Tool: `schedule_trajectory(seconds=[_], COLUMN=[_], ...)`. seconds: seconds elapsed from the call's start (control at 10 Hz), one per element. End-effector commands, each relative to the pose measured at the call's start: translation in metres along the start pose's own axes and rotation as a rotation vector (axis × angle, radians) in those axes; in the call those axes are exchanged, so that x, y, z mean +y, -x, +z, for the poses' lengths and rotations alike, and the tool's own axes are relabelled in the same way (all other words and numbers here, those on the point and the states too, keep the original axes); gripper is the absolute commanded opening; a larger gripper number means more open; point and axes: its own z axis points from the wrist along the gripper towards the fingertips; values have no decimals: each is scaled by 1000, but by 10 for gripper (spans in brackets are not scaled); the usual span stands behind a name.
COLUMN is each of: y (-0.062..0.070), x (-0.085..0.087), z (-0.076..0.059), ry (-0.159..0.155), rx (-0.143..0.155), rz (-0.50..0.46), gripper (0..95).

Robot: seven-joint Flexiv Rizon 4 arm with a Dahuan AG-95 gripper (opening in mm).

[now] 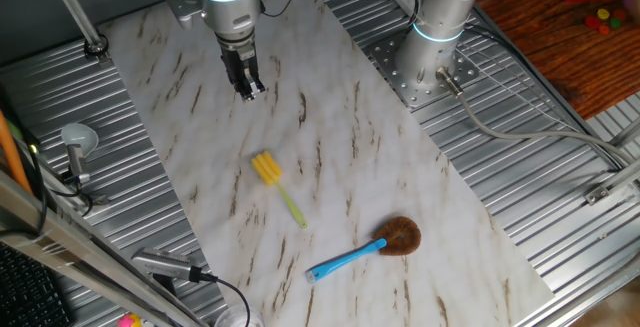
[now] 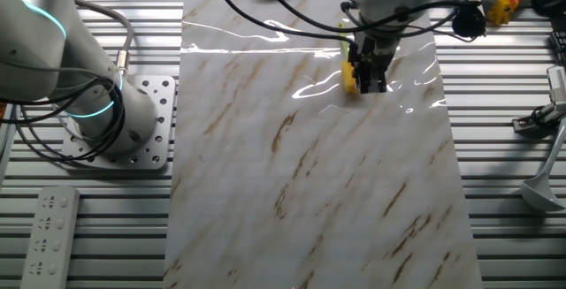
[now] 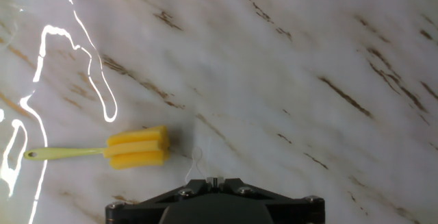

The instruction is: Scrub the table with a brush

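White marble table with brown streaks under gripper. Fingers looked pressed together, holding nothing. Gripper hung above table, apart from brush. Brush lay flat on marble, ahead of gripper and off to one side in hand view, yellow bristle head nearer fingers, thin handle pointing away. Blue-handled brush lay well beyond it.

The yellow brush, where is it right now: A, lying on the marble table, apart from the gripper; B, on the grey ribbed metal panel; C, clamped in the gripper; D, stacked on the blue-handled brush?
A: the yellow brush lies flat on the table, with the gripper above the marble, clear of it.
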Motion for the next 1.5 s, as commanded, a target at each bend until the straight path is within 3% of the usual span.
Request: schedule_trajectory(seconds=[0.1, 1.2, 1.5], y=[1, 0, -5], x=[0, 0, -1], z=[1, 1, 3], ry=[-1, -1, -7], rx=[1, 3, -4], rz=[0, -58, -224], gripper=[0, 0, 0])
